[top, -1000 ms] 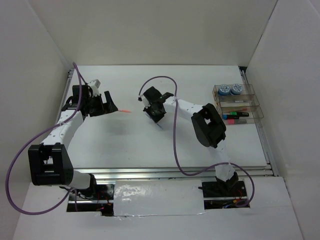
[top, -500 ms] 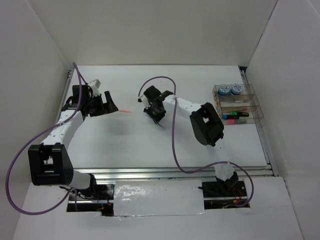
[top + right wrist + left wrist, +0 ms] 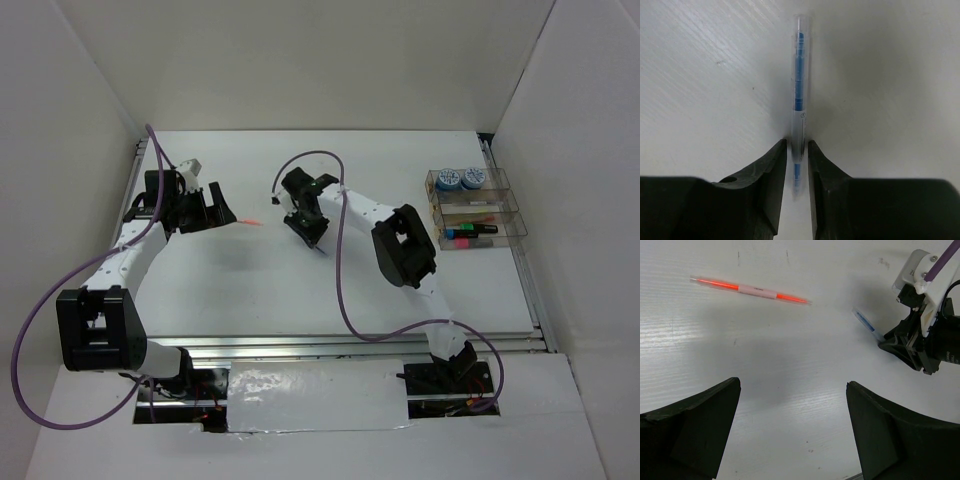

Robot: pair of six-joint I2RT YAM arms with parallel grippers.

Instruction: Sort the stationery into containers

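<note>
My right gripper point(image 3: 308, 224) point(image 3: 797, 148) is down at the table's middle, its jaws closed on a thin clear pen with a blue core point(image 3: 799, 90) that points away from the fingers. The pen's end also shows in the left wrist view point(image 3: 863, 321), beside the right gripper point(image 3: 920, 342). A thin orange stick point(image 3: 249, 221) point(image 3: 752, 289) lies on the table between the arms. My left gripper point(image 3: 214, 207) point(image 3: 792, 387) is open and empty just left of the stick. The clear organiser tray point(image 3: 516, 213) stands at the far right.
The tray's far compartment holds two blue-white tape rolls point(image 3: 459, 179). The middle one holds thin sticks point(image 3: 478, 205). The near one holds highlighters point(image 3: 466, 237). White walls enclose the table on the left, back and right.
My right gripper has turned a little in place, and its arm has swung with it. The left arm and the orange stick have not moved.
</note>
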